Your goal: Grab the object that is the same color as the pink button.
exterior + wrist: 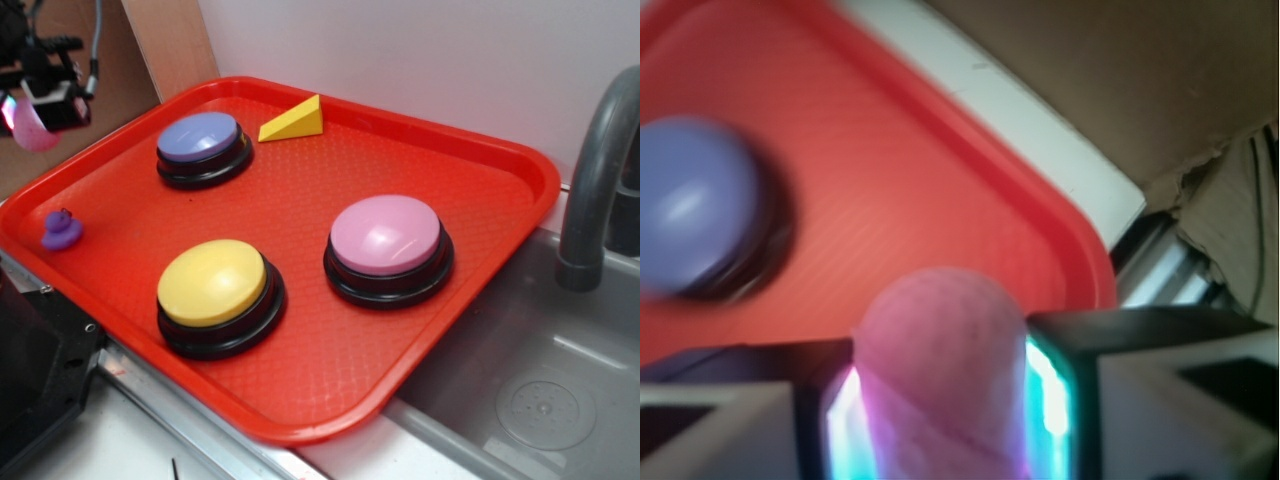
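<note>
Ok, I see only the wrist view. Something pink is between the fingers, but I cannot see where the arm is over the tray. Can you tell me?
Observer: In the exterior view the gripper is raised at the tray's far left corner, off the tray surface, with the pink ball in it.
Operator: Is the pink button near it?
Observer: No. The pink button sits on the right side of the tray, well apart from the gripper.
Operator: I see one blue-purple dome. What else is on the tray?
Observer: A yellow button at the front, a yellow wedge at the back, and a tiny purple duck at the left edge.
</note>
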Controlling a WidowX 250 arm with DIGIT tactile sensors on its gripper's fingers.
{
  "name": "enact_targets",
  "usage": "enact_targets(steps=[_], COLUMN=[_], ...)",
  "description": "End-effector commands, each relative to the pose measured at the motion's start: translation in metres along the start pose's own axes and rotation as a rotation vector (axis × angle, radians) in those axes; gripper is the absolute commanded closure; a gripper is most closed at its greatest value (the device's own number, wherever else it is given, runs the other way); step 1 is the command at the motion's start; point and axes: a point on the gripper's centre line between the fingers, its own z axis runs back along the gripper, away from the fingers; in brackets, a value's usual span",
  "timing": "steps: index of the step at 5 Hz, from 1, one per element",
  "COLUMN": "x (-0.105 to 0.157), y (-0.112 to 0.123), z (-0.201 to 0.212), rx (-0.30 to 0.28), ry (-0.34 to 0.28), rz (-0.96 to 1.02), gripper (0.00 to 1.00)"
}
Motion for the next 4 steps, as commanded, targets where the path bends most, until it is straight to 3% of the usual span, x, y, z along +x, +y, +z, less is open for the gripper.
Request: enact_targets(steps=[1, 2, 3, 4], x=[-0.008, 0.0, -0.006, 0.0], y=[-0.056, -0.089, -0.106, -0.105], z=[0.085, 0.094, 0.103, 0.1], rx=[-0.121, -0.198, -0.145, -0.135], ry=[0.06, 0.061, 0.054, 0.051], rz=[-0.336, -0.505, -0.575, -0.576], gripper=[1.0, 1.0, 1.0, 1.0])
